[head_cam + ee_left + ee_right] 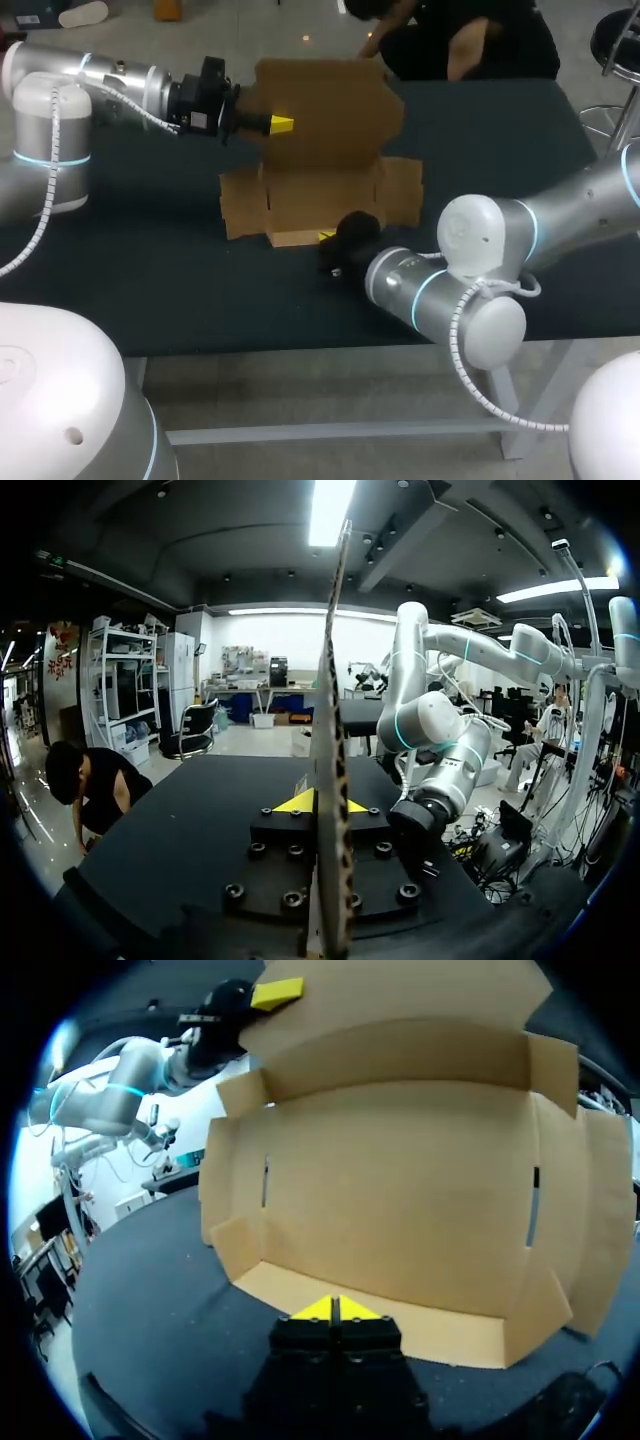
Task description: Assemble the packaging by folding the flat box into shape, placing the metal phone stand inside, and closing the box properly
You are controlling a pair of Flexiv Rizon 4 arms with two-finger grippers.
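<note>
The cardboard box [320, 200] sits half formed near the middle of the table [150, 280]. Its tray is open upward and its lid panel [325, 105] stands upright along the box's far side. The left gripper [280, 124] comes in from the box's left and pinches the lid panel at its left edge. In the left wrist view the card runs edge-on between the yellow tips, one tip on each face. The right gripper [335, 1308] is at the box's near side, fingers pressed together, tips against the low front wall [440, 1325]. Whether any card lies between them I cannot tell. The side flaps [240, 205] splay outward to the box's left and right. The metal phone stand shows in no view.

The shaping step looks unfinished: the walls are not locked and the tray holds nothing. What comes next likely turns on the lid panel's hinge, whose long axis runs left to right along the box's far side, so the panel would swing down toward the right gripper. The left arm has the lid, and the right arm is nearer the front wall and the tray.
</note>
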